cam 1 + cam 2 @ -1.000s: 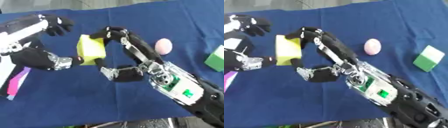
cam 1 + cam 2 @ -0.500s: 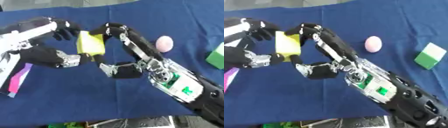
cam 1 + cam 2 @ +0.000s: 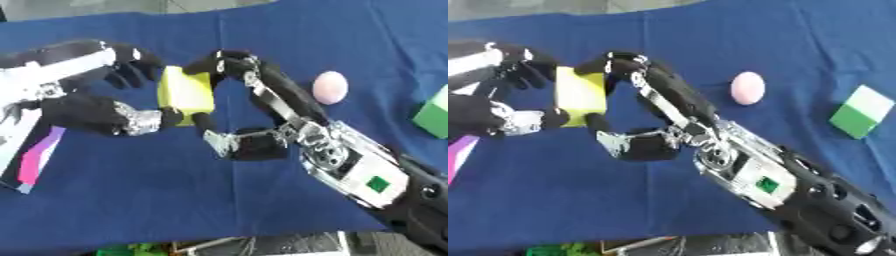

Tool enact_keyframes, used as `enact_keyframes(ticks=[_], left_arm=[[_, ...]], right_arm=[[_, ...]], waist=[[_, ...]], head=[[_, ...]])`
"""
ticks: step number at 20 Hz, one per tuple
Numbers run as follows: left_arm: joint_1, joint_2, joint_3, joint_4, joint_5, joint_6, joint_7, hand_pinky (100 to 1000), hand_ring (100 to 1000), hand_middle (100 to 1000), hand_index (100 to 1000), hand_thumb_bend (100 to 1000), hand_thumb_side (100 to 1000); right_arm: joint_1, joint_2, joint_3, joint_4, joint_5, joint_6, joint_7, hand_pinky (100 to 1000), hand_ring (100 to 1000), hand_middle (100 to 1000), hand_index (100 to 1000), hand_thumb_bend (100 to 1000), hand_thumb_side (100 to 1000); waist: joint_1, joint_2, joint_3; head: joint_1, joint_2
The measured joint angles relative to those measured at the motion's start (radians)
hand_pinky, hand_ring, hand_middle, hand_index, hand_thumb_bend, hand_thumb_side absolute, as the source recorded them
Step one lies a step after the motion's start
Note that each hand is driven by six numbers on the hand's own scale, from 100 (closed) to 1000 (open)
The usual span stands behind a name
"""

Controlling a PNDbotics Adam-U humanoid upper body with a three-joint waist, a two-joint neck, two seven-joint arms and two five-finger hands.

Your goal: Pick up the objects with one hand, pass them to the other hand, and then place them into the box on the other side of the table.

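A yellow block (image 3: 185,92) is held upright above the blue table between my two hands. My right hand (image 3: 267,95) reaches in from the lower right, its long fingers curled over the block's top right corner and its thumb (image 3: 217,141) under the bottom edge. My left hand (image 3: 83,110) comes from the left, with its fingers (image 3: 131,67) at the block's upper left edge and its thumb against the lower left corner. A pink egg-shaped ball (image 3: 330,87) and a green block (image 3: 859,111) lie on the cloth to the right.
At the left edge a white box (image 3: 10,150) shows, with a pink and purple item (image 3: 39,162) in it. The blue cloth (image 3: 131,200) covers the table to its near edge at the bottom.
My left hand has moved right and closed in on the yellow block's left side. The right hand has stayed still and keeps holding the block.
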State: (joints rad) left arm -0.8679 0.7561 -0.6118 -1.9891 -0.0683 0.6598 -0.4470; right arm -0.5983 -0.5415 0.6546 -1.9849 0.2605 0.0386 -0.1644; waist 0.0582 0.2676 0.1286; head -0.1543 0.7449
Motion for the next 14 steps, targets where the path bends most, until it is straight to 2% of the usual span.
enact_keyframes(ticks=[3, 8, 14], left_arm=[[-0.003, -0.007, -0.005, -0.005, 0.015, 0.004, 0.009, 809, 780, 757, 881, 305, 532], [-0.004, -0.009, -0.011, -0.005, 0.035, 0.007, 0.015, 814, 785, 761, 890, 332, 532], [-0.010, -0.009, -0.012, -0.005, 0.042, 0.006, 0.008, 821, 791, 765, 909, 409, 564]], right_arm=[[0.001, -0.001, 0.000, 0.000, -0.003, -0.007, 0.004, 841, 616, 453, 701, 100, 100], [0.001, -0.007, -0.001, 0.001, -0.006, -0.018, 0.010, 851, 629, 468, 720, 100, 100], [0.001, -0.008, -0.002, 0.001, -0.022, -0.009, 0.022, 855, 633, 469, 726, 100, 100]], waist=[[0.000, 0.000, 0.000], [0.002, 0.000, -0.003], [0.002, 0.000, -0.004]], head=[[0.000, 0.000], [-0.001, 0.000], [-0.005, 0.000]])
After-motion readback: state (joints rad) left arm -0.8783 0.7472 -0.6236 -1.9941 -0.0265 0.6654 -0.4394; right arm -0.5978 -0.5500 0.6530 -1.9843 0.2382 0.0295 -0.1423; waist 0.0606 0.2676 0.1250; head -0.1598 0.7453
